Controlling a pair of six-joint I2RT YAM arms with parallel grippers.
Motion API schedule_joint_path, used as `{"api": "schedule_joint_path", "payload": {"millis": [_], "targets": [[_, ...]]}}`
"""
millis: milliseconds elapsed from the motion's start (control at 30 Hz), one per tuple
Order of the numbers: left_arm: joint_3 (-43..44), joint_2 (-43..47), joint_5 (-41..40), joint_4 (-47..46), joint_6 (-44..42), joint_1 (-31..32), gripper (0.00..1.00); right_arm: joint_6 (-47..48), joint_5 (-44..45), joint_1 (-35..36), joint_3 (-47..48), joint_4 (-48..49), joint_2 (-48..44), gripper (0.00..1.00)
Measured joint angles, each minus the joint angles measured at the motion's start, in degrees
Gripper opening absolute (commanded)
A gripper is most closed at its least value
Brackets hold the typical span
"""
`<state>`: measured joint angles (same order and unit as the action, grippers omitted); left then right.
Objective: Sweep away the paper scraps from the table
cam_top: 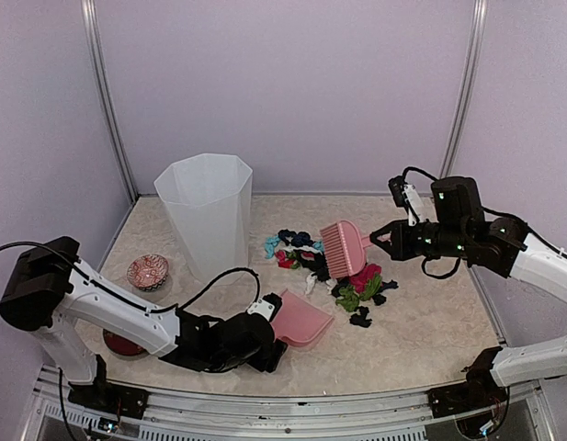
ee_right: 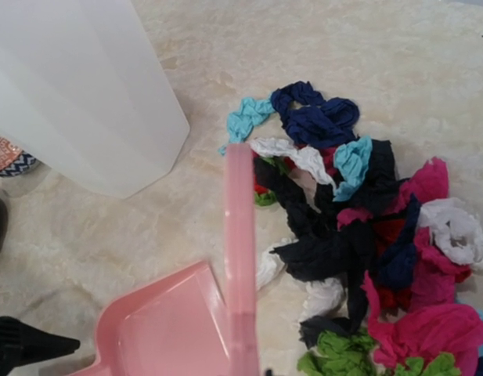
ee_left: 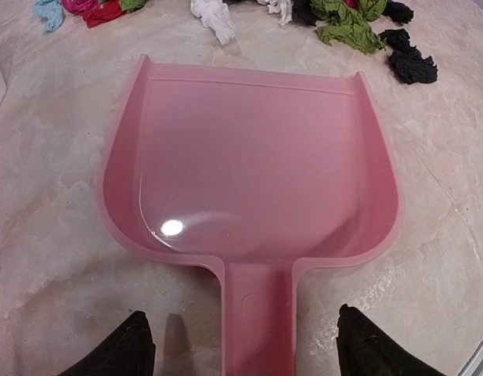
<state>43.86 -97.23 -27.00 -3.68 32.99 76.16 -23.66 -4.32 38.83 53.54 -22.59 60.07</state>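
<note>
The paper scraps [cam_top: 343, 276] lie in a loose heap of black, magenta, green, teal, navy and white bits at mid-table; they also show in the right wrist view [ee_right: 358, 235] and along the top edge of the left wrist view [ee_left: 343, 19]. My right gripper [cam_top: 377, 241] is shut on the handle of the pink brush [cam_top: 343, 248], held over the heap; the brush [ee_right: 239, 258] shows edge-on. The pink dustpan [ee_left: 249, 164] lies flat and empty, its mouth toward the scraps. My left gripper [ee_left: 253, 352] is open, its fingers [ee_left: 124, 348] on either side of the dustpan handle without touching it.
A tall white bin [cam_top: 205, 216] stands left of the heap on the table [cam_top: 421, 322]. A red patterned bowl [cam_top: 148, 271] sits left of the bin, and another red dish [cam_top: 122, 344] lies under my left arm. Lilac walls and metal rails edge the table.
</note>
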Motion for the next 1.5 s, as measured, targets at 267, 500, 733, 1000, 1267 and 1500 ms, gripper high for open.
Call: {"api": "schedule_joint_path", "payload": {"millis": [267,500,733,1000,1267,1500], "targets": [[-1.5,-0.1,0.4,-1.6,0.3,-0.3,0.65,0.0,-0.2,0.0,-0.3,0.4,0.0,0.0],[-1.7,-0.1,1.2,-2.7,0.3,-0.4,0.51,-0.1,-0.7,0.0,-0.9,1.0,0.1,0.0],[-1.7,-0.1,1.5,-3.3,0.2,-0.5,0.34,-0.5,-0.9,0.0,-1.7,1.5,0.1,0.0],[-1.7,-0.1,1.5,-3.3,0.1,-0.5,0.11,-1.0,-1.0,0.0,-2.2,1.5,0.1,0.0],[-1.7,0.4,1.5,-2.6,0.1,-0.5,0.0,-1.1,-0.9,0.0,-2.2,1.5,0.1,0.0],[-1.5,5.3,0.0,2.6,1.2,-0.2,0.0,-1.1,0.5,0.0,0.5,1.8,2.1,0.0]]}}
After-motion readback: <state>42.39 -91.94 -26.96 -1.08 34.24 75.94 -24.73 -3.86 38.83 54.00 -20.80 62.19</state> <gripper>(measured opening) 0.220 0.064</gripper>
